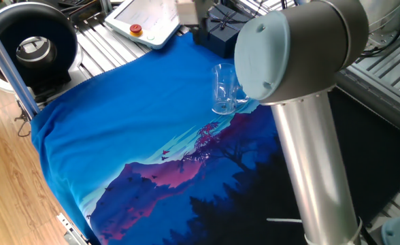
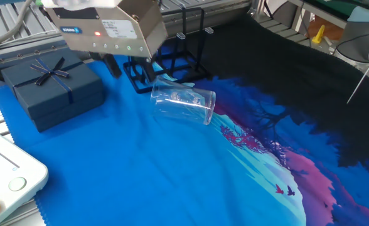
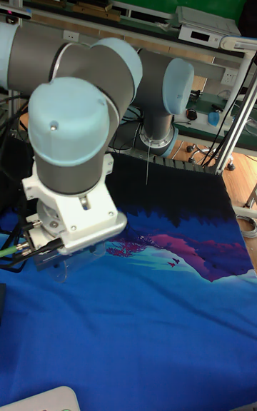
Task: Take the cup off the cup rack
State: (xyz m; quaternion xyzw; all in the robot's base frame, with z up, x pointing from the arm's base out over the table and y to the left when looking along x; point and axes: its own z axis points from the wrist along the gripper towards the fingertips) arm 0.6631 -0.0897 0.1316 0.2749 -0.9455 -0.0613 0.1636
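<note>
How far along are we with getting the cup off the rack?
Done, it seems: the cup sits on the blue cloth, off the rack just behind it. The gripper holds nothing and hangs above the cloth beside the cup, fingers apart. Nothing of the task looks left, only moving the arm away.

You have one clear glass cup [image 2: 184, 105] on the printed cloth [image 2: 172, 169] that covers the table, and one black cup rack [image 2: 175, 59] of thin bars. There is one dark navy gift box [image 2: 49, 91] with a ribbon bow, and one white pendant [image 1: 145, 17] carrying a single red button [image 1: 137, 29]. One robot arm [image 1: 302, 102] is present, with one gripper [image 2: 128, 66] showing two dark fingers [image 2: 114, 65].
</note>
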